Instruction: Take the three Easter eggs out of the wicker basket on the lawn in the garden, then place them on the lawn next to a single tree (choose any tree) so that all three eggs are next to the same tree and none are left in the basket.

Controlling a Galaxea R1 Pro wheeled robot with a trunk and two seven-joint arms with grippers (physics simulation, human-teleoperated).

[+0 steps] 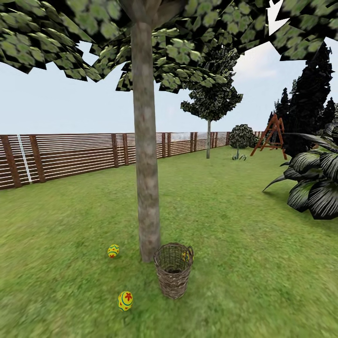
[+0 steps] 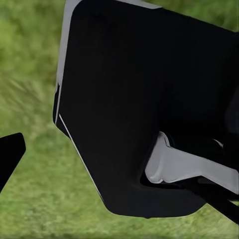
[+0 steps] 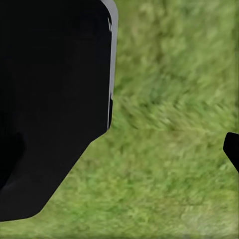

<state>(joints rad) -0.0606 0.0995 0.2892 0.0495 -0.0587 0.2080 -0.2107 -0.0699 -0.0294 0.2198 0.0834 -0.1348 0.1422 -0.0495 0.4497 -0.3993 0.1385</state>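
Fingers [image 2: 10, 154] – gap can't be told, either arm; 3 eggs [image 1: 125, 300] on lawn [image 1: 244, 244] by tree [image 1: 145, 164].

Flat, even daylight, pale sky, no cast shadows under the tree [image 1: 144, 141]. Lawn [image 1: 244, 225] smears soft up close; both wrist views show blurred grass behind pitch-black shapes.

The wicker basket [image 1: 173, 270], brown, round and taller than wide, stands upright on the lawn [image 1: 244, 263] just beside the foot of the tree [image 1: 145, 155], whose pale mottled trunk rises straight into dark leaves. One yellow Easter egg [image 1: 186, 256] with painted marks shows through the weave from the grass behind it. Two more lie on the grass: the far egg [image 1: 113, 250] near the trunk, the near egg [image 1: 125, 300] apart from it, beside the basket.
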